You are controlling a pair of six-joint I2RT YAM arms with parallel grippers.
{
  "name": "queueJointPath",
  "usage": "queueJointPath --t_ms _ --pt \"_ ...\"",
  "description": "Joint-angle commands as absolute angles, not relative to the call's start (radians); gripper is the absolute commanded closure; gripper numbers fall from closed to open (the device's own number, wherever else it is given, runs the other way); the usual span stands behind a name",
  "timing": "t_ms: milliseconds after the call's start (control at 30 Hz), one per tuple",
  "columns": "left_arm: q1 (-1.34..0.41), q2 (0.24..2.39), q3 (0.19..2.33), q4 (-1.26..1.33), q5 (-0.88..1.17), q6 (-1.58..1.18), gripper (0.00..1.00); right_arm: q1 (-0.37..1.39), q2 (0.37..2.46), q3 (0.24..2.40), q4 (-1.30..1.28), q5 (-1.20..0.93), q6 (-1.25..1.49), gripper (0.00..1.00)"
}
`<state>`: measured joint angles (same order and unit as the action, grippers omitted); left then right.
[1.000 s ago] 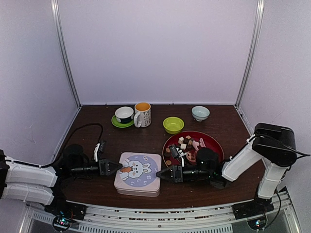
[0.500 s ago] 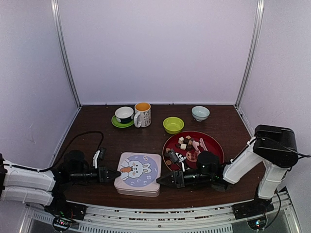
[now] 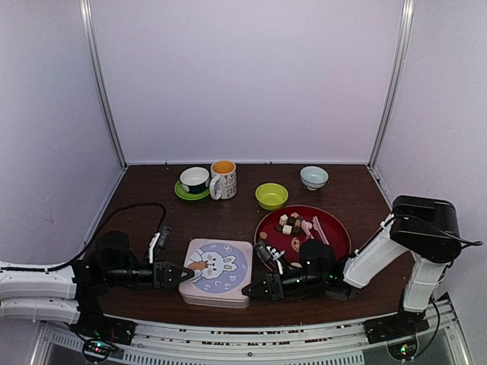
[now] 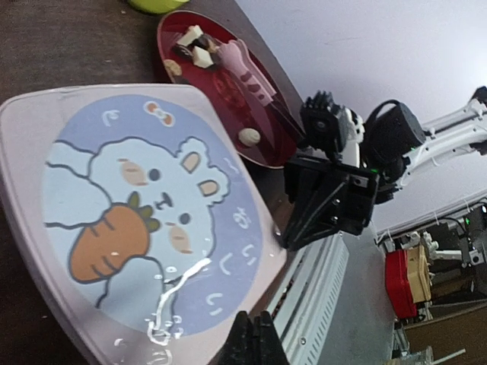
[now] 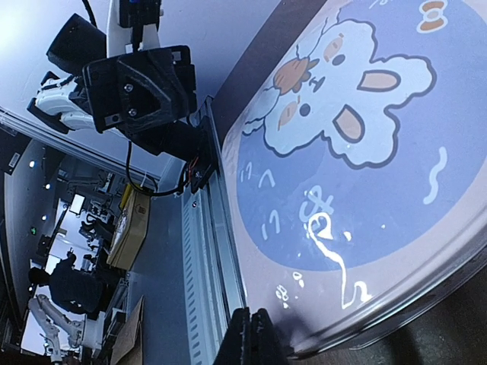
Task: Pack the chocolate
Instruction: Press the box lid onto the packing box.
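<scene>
Popping the tin (image 3: 221, 266) lid
Both pinched closed, empty — left gripper (image 3: 186, 271) and right gripper (image 3: 248, 290) should lever the edges evenly.

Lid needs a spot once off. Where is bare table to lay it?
The dark wooden table is bare between the square bunny-print tin and the white mug behind it, and in the back right corner beside the pale blue bowl. Crowded: the tin's sides, at the left gripper and right gripper, and the round red plate.
</scene>
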<state>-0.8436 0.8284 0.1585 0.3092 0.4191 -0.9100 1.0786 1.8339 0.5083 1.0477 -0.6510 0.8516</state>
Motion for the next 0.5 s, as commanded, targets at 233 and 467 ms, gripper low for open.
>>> queueJointPath --t_ms 233,467 --pt "-0.9 0.847 -0.003 0.378 0.287 -0.961 1.0 1.111 1.749 0.487 1.073 -0.735 0.805 1.0" --pt "-0.904 0.814 0.076 0.249 0.329 -0.901 1.0 1.121 1.753 0.583 0.945 -0.737 0.778 1.0"
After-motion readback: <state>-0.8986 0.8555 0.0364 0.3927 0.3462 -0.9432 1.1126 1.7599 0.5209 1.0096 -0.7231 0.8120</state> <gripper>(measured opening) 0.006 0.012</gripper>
